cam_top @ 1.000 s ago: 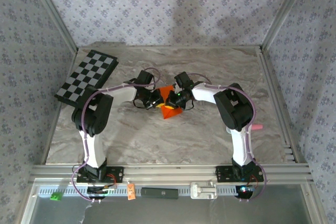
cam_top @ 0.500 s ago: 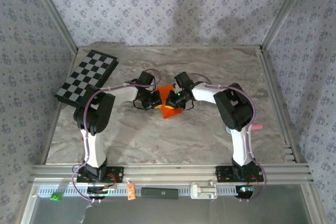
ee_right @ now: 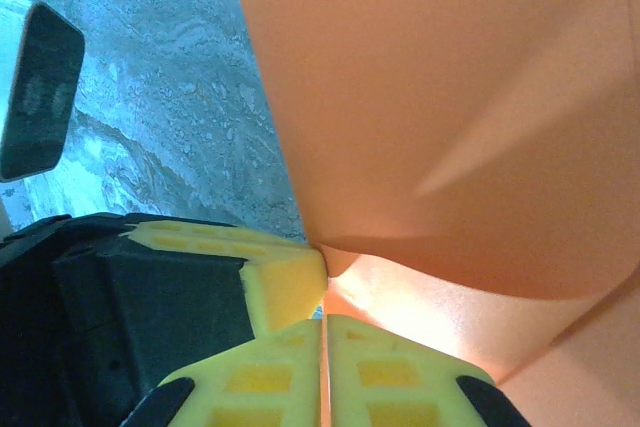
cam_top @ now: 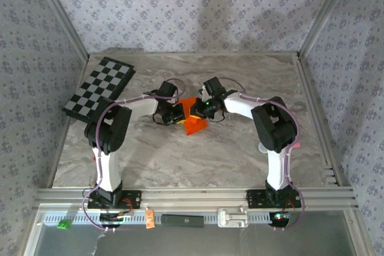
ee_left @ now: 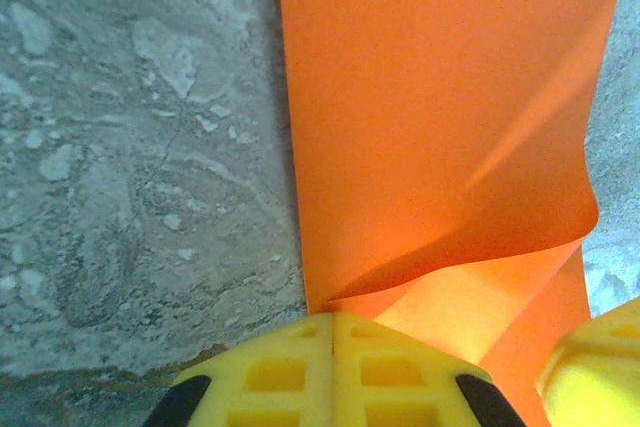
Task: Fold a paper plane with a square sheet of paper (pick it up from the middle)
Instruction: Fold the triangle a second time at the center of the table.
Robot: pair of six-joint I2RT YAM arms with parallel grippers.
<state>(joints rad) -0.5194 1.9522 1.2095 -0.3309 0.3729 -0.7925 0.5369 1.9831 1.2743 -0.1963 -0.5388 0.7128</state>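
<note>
Where it lies on the worktop point(cam_top: 240, 148), to the right of the checkerboard point(cam_top: 99, 88), the square sheet of paper point(cam_top: 195, 125) has one flap curled upward. The left gripper point(ee_left: 333, 332) is clenched on its folded edge. The right gripper point(ee_right: 322, 332), jaws slightly open, is just above the sheet.

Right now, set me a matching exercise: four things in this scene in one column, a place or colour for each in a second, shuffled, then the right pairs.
1 checkerboard
2 square sheet of paper
3 left gripper
4 right gripper

A just above the middle of the sheet
B black and white, far left corner of the table
C bright orange, mid-table
D pinching the sheet's left side

Pairs: 1-B, 2-C, 3-D, 4-A
</note>
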